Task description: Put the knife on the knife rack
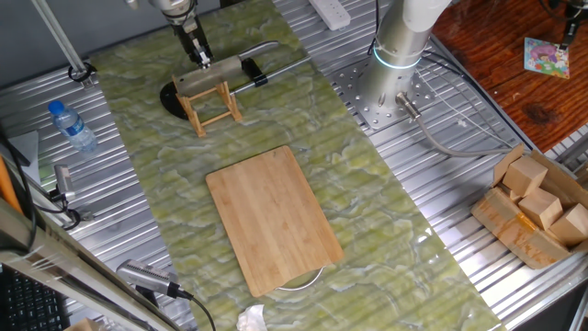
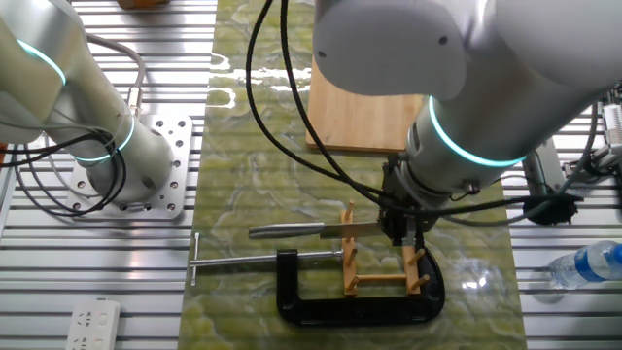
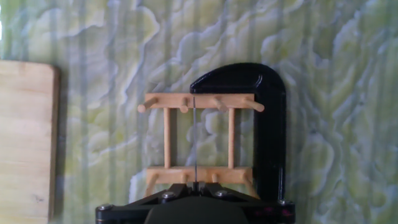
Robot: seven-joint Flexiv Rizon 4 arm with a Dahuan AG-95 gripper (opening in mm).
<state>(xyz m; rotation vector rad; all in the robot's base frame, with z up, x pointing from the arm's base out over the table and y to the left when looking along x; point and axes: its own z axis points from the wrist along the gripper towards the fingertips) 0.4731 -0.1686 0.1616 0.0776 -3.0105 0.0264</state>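
So the hand [image 1: 198, 57] is clamped on the knife [image 1: 213, 75], gripping it along the top edge of the blade, with the blade hanging edge-down right over the knife rack [image 1: 211, 104]. In one fixed view the broad grey blade sits just above the rack's top rail and the slim handle pokes out sideways, away from the hand and over the black clamp [image 2: 362, 297] that lies around the rack.

The relation that matters here is blade plane versus slot. In the hand view the knife [image 3: 194, 140] is seen dead edge-on, just a thin dark line running across the rack [image 3: 198, 137] from the near rail to the far one, and it falls in the gap between two of the upright pegs. So the long axis of the blade runs across both rails, parallel to the slot, and the rack is straight below the hand rather than off to a side. That looks lined up to me.

From the other fixed view the knife [image 2: 311, 230] lies level, handle towards the arm base, with the blade at about the height of the peg tops. I honestly can't tell from that angle whether the edge is already down between the pegs or just above them, the wrist hides part of it.

My guess is what's left is a straight drop, then letting go. The cutting board [image 1: 273, 218] sits well apart on the desk [image 1: 386, 211].
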